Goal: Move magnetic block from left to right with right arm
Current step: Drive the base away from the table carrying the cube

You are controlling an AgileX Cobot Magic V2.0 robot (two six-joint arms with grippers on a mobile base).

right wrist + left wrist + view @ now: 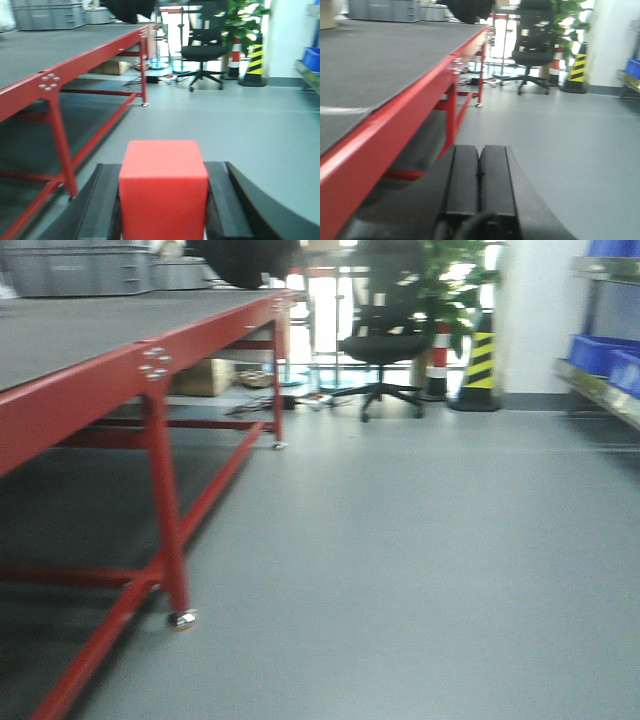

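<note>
Magnetic block [163,195], red cube, sits clamped in right claw [163,172], a dark finger [102,200] pressed on each side, so it's off the bench [60,335]. In the right wrist view there's grey floor [420,560] behind it, and the bench is off to the left w/ red frame and dark top. Left claw [480,165] has fingers [462,180] pressed together, nothing betw them, beside the red bench edge. Containers: grey crates [75,270] at far end of the bench top, contents not visible from this angle. Cardboard box [112,67] on the floor under the bench, inside can't be seen. Blue bins [600,355] on metal shelf [600,390] at far right, contents can't tell. Bkgd: black office chair [385,340], green plant [450,280], red/white cone [437,365] next to a yellow/black striped cone [480,365] by the wall. Front view is blurry.
</note>
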